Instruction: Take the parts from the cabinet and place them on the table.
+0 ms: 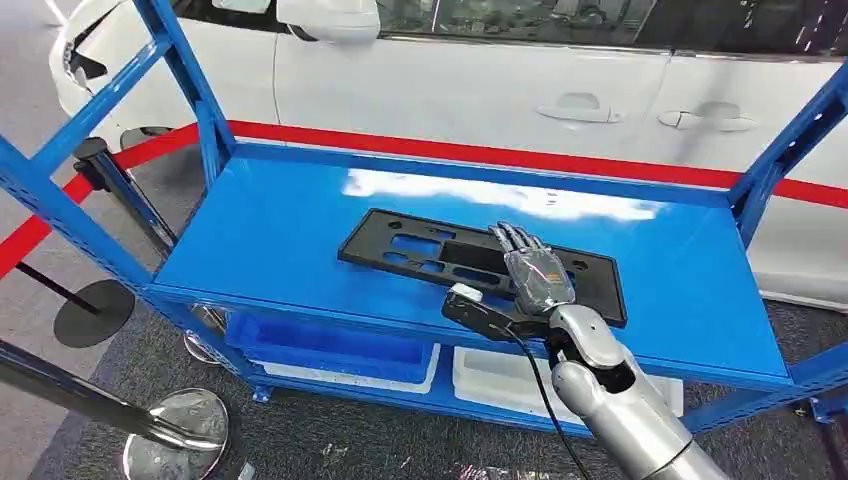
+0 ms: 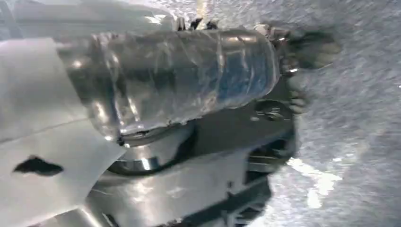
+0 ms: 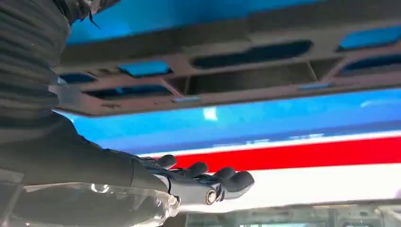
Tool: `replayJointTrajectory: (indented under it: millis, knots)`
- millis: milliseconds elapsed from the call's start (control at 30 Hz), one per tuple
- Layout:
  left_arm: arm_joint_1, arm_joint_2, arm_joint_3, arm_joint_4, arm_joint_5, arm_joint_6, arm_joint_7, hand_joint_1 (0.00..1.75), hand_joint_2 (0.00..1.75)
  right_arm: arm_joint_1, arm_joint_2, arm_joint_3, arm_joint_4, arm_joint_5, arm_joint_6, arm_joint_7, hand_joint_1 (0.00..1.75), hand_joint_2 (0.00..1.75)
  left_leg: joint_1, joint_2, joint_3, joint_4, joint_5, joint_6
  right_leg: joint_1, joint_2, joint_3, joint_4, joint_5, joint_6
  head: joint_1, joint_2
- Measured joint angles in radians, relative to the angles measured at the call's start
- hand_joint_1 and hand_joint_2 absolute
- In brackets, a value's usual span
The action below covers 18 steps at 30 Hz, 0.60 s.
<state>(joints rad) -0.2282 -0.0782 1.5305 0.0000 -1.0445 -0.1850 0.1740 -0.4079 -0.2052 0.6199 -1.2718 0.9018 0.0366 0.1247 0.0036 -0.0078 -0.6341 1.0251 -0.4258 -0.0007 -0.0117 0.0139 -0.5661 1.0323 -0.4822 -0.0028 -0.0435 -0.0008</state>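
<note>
On the top shelf of the blue steel rack [image 1: 270,240], centre of the head view: one black plastic part [image 1: 420,250], a flat, slotted plate-holder panel lying flat, long axis running left to right, its near edge close to the shelf's front lip.

Right hand [image 1: 530,272]: extended over the right half of the panel, palm down, fingers straight and together, pointing toward the upper part of the frame. Nothing is gripped. The right wrist view has the fingers [image 3: 222,178] stretched out flat with the panel's slotted body beside them; whether the palm touches the panel or hovers just above it cannot be told.

Left hand [image 2: 307,49]: seen blurred in the left wrist view above grey floor; whether its fingers are spread or curled cannot be told, and no part is visible in it.

Surroundings: white car [image 1: 500,80] behind the rack; red barrier belt [image 1: 480,155]; stanchion post with round base [image 1: 175,432] at lower left; blue bin [image 1: 330,350] and white bin [image 1: 495,378] on the lower shelf.

Risks, as judged from here: a thin flat panel offers little to hook from above, so a flat hand may push it along the slick shelf rather than lift it. A one-handed grasp at the right end could let the long left end droop, twist or catch the rack upright. Fingers could snag in the slots.
</note>
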Motion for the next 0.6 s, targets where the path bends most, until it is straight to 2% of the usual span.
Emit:
replayJointTrajectory:
  millis: [67, 133, 167, 200, 267, 300, 333, 367, 400, 433, 467, 500, 600]
  knots:
    - [0.0, -0.001, 0.001, 0.0, 0.001, 0.004, -0.002, 0.0, 0.0, 0.0, 0.0, 0.0, 0.0, 0.003, 0.001, 0.002, 0.0, 1.75, -0.002, 0.0, -0.003, 0.007, -0.004, 0.009, 0.0, 0.0, 0.001, -0.01, 0.0, 0.009, 0.001, 0.0]
    - [0.003, -0.006, 0.002, 0.0, 0.001, 0.004, -0.004, 0.0, 0.0, -0.001, 0.0, 0.0, 0.0, 0.013, 0.004, 0.004, 0.0, 1.75, 0.007, 0.001, 0.01, -0.007, -0.003, 0.02, 0.0, 0.0, 0.005, -0.011, -0.009, 0.022, 0.0, 0.0]
    - [0.003, -0.007, 0.002, 0.0, 0.0, 0.003, -0.004, 0.0, 0.0, -0.003, -0.001, 0.0, 0.002, 0.019, 0.004, 0.005, 0.0, 1.75, 0.008, 0.001, 0.021, -0.013, -0.006, 0.025, -0.002, -0.004, -0.002, 0.02, -0.023, 0.025, 0.004, 0.0]
    - [0.001, -0.007, 0.003, 0.0, 0.0, 0.003, -0.005, 0.0, 0.0, -0.007, 0.0, 0.0, 0.003, 0.026, 0.005, 0.005, 0.0, 1.75, 0.008, 0.001, 0.025, -0.013, -0.01, 0.032, -0.001, -0.006, -0.035, 0.084, -0.05, 0.028, 0.008, 0.0]
    - [-0.001, -0.006, 0.007, 0.0, -0.002, 0.002, -0.004, 0.0, 0.0, -0.008, -0.001, 0.002, 0.013, 0.045, 0.011, 0.008, 0.0, 1.75, 0.006, 0.001, 0.029, -0.011, -0.017, 0.039, -0.001, -0.006, -0.133, 0.25, -0.107, 0.031, 0.008, 0.0]
    - [0.0, -0.006, 0.008, 0.0, -0.003, 0.002, -0.004, 0.0, 0.0, -0.007, -0.001, 0.004, 0.02, 0.056, 0.018, 0.011, 0.0, 1.75, 0.005, 0.001, 0.032, -0.01, -0.022, 0.039, -0.001, -0.006, -0.17, 0.297, -0.108, 0.032, 0.008, 0.0]
    - [0.0, -0.006, 0.008, 0.0, -0.003, 0.002, -0.004, 0.0, 0.0, -0.007, -0.001, 0.006, 0.025, 0.066, 0.023, 0.013, 0.0, 1.75, 0.005, 0.0, 0.036, -0.009, -0.026, 0.039, -0.001, -0.006, -0.182, 0.297, -0.09, 0.031, 0.008, 0.0]
    - [0.003, -0.006, 0.008, 0.0, -0.003, 0.002, -0.004, 0.0, 0.0, -0.008, -0.001, 0.008, 0.031, 0.077, 0.031, 0.016, 0.0, 1.75, 0.005, 0.0, 0.043, -0.006, -0.034, 0.038, -0.001, -0.006, -0.17, 0.246, -0.041, 0.028, 0.008, 0.0]
    - [0.004, -0.007, 0.008, 0.0, -0.003, 0.002, -0.004, 0.0, 0.0, -0.01, -0.001, 0.01, 0.035, 0.084, 0.038, 0.02, 0.0, 1.75, 0.005, -0.001, 0.051, -0.003, -0.04, 0.037, -0.001, -0.006, -0.145, 0.179, 0.006, 0.025, 0.008, 0.0]
    - [0.005, -0.008, 0.008, 0.0, -0.003, 0.002, -0.004, 0.0, 0.0, -0.015, -0.001, 0.012, 0.042, 0.09, 0.052, 0.023, 0.0, 1.75, 0.005, -0.001, 0.062, 0.0, -0.051, 0.033, -0.001, -0.008, -0.103, 0.073, 0.071, 0.02, 0.009, 0.0]
    - [0.006, -0.008, 0.008, 0.0, -0.003, 0.002, -0.004, 0.0, 0.0, -0.022, -0.001, 0.017, 0.052, 0.091, 0.073, 0.025, 1.61, 1.75, 0.005, -0.001, 0.062, 0.0, -0.058, 0.028, 0.001, -0.011, -0.082, 0.036, 0.067, 0.015, 0.007, 0.0]
    - [0.001, -0.008, 0.009, 0.0, -0.001, 0.002, -0.004, 0.0, 0.0, -0.031, 0.0, 0.026, 0.061, 0.091, 0.091, 0.026, 1.75, 1.75, -0.002, -0.001, 0.063, 0.008, -0.064, 0.02, 0.005, -0.01, -0.066, 0.011, 0.059, 0.014, 0.006, 0.0]
    - [0.0, -0.008, 0.009, 0.0, 0.006, 0.005, -0.003, 0.0, 0.0, -0.04, 0.0, 0.046, 0.076, 0.08, 0.139, 0.039, 1.75, 1.75, 0.001, 0.0, 0.064, -0.004, -0.064, 0.006, 0.009, -0.006, -0.071, 0.011, 0.049, 0.0, 0.003, 0.0]
